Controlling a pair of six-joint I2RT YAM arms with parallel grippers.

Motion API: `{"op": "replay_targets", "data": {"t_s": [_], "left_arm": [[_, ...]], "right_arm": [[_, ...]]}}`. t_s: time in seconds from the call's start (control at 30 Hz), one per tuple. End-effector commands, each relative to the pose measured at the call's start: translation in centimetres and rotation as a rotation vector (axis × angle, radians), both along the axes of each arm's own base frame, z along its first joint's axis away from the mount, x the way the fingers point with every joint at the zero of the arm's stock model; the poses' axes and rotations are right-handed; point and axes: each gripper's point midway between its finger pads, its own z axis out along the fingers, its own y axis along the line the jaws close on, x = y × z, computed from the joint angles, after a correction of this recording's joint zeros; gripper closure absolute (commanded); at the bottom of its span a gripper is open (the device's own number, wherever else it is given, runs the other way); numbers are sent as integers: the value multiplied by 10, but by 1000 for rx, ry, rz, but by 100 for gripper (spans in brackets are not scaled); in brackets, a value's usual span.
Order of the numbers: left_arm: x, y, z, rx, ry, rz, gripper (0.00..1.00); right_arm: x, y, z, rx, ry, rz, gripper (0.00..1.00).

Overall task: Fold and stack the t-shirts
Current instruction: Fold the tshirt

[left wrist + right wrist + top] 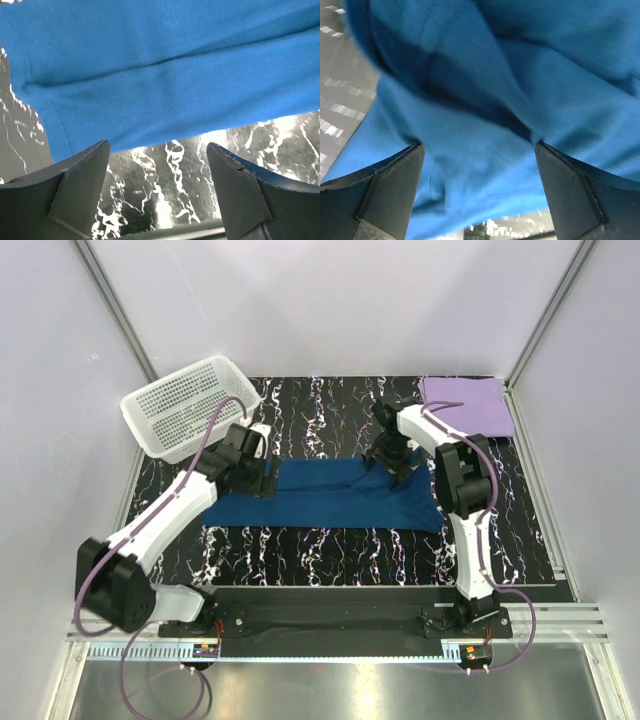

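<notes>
Dark teal-blue cloth t-shirt (330, 498): long band, mid-fold; left gripper (266, 478), right gripper (394, 470) jaws apart, empty; next, likely regrip ends, fold crosswise

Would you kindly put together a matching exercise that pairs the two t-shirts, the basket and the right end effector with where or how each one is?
Column one:
1. blue t-shirt
2. lavender t-shirt
3. white perforated basket
4. right end effector

Column two:
A. at the far-left corner of the table
B. open, over blue cloth
C. folded, at the far-right corner
D. laid out across the middle

Pairs: 1-D, 2-C, 3-A, 4-B
</notes>
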Motion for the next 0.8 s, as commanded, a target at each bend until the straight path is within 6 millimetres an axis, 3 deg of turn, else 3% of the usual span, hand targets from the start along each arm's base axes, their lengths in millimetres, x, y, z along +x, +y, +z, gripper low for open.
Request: {"op": "replay_targets", "data": {"t_s": [0.0, 0.17, 0.2, 0.27, 0.3, 0.33, 0.37, 0.4, 0.43, 0.5, 0.57, 0.6, 0.67, 0.77], "left_arm": [[-6, 4, 24, -51, -89, 49, 17], [-18, 14, 44, -81, -150, 100, 17], [-20, 15, 48, -88, -159, 108, 17], [-23, 19, 54, -100, -186, 129, 17], [-25, 20, 55, -102, -191, 133, 17], [-26, 22, 56, -103, -193, 141, 17], [-28, 24, 57, -104, -199, 148, 17], [-31, 26, 55, -97, -192, 155, 17], [-32, 28, 56, -96, -191, 168, 17], [-39, 32, 55, -94, -181, 184, 17], [-42, 37, 57, -98, -186, 228, 16], [-45, 41, 62, -97, -191, 247, 16], [-43, 43, 66, -96, -208, 264, 13], [-32, 35, 60, -75, -196, 198, 11]], "right_arm": [[6, 2, -14, -86, 6, 9, 0], [27, 4, -28, -136, -26, 83, 1], [28, 6, -41, -152, -7, 116, 2], [53, 12, -32, -186, -76, 221, 2], [58, 16, -48, -208, -67, 276, 2], [83, 24, -31, -217, -151, 356, 2], [96, 29, -29, -215, -185, 398, 2], [102, 31, -46, -226, -178, 437, 2], [130, 39, -25, -219, -284, 497, 2], [153, 48, -24, -224, -366, 579, 2], [183, 53, -5, -274, -501, 668, 1], [193, 52, 22, -302, -571, 674, 0], [209, 53, 48, -333, -671, 679, 0], [215, 59, 139, -295, -840, 630, 0]]}}
